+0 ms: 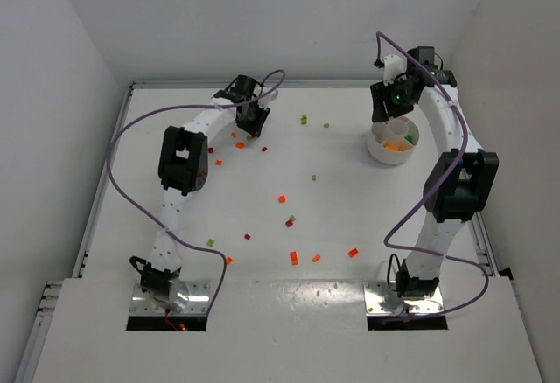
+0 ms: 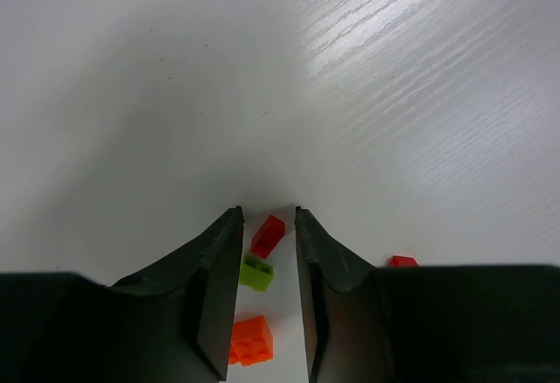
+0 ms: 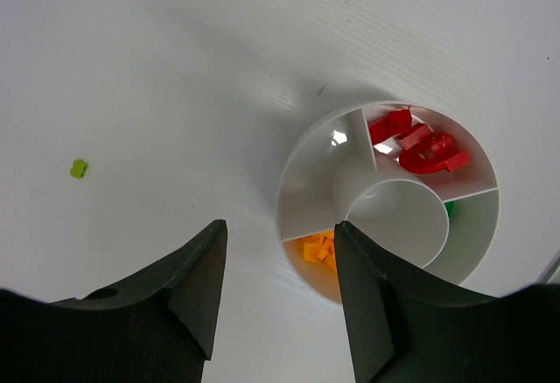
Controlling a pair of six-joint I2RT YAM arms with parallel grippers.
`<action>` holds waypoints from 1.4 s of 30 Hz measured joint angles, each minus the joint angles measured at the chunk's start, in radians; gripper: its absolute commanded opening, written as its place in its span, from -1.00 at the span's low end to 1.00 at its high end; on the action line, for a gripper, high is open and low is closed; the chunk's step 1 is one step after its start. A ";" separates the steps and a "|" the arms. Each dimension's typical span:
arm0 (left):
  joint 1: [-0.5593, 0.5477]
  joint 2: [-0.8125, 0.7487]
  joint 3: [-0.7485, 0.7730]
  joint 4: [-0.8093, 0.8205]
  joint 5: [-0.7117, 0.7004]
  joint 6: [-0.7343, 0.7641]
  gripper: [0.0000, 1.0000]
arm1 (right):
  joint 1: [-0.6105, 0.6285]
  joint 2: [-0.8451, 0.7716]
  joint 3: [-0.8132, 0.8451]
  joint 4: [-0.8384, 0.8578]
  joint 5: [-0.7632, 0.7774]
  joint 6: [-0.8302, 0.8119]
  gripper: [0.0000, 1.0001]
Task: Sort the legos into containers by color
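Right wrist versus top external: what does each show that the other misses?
Only the right wrist: red bricks in one section of the dish, and another section empty. Only the top: the left gripper and the loose bricks scattered mid-table. Both: the dish, its orange bricks and two green bricks lying outside it.

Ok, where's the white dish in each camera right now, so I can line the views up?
Top external: the white dish is in the upper right of the picture.
Left wrist: not in it.
Right wrist: the dish is right of centre, in the lower half.
Shared landmark: the orange legos lying in one of its compartments.
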 measured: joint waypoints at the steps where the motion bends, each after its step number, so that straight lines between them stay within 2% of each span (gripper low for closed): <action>1: 0.000 -0.001 -0.003 0.002 0.001 0.002 -0.28 | 0.000 0.000 0.000 0.000 -0.003 0.000 0.05; 15: 0.005 -0.021 -0.039 0.007 0.011 0.025 -0.28 | 0.000 0.000 -0.005 -0.018 -0.023 0.000 0.05; 24: 0.009 -0.027 -0.050 0.007 0.017 0.033 -0.59 | 0.001 -0.001 -0.016 -0.009 -0.038 -0.002 0.05; 31: 0.010 -0.034 -0.061 0.006 0.044 0.024 -0.95 | 0.010 -0.077 -0.203 0.082 -0.113 -0.019 -0.01; 35: 0.021 -0.085 -0.150 0.009 0.172 -0.006 -1.00 | 0.011 -0.201 -0.378 0.218 -0.204 -0.016 -0.01; 38: 0.032 -0.174 -0.320 0.043 0.325 -0.066 -1.00 | 0.019 -0.347 -0.566 0.373 -0.290 -0.001 0.40; 39: 0.035 -0.205 -0.372 0.052 0.379 -0.090 -1.00 | 0.022 -0.380 -0.603 0.406 -0.315 0.004 0.62; 41: 0.043 -0.261 -0.459 0.076 0.497 -0.148 -1.00 | 0.032 -0.410 -0.630 0.456 -0.380 0.002 0.62; 42: 0.045 -0.278 -0.481 0.086 0.549 -0.172 -1.00 | 0.039 -0.411 -0.630 0.473 -0.410 -0.001 0.54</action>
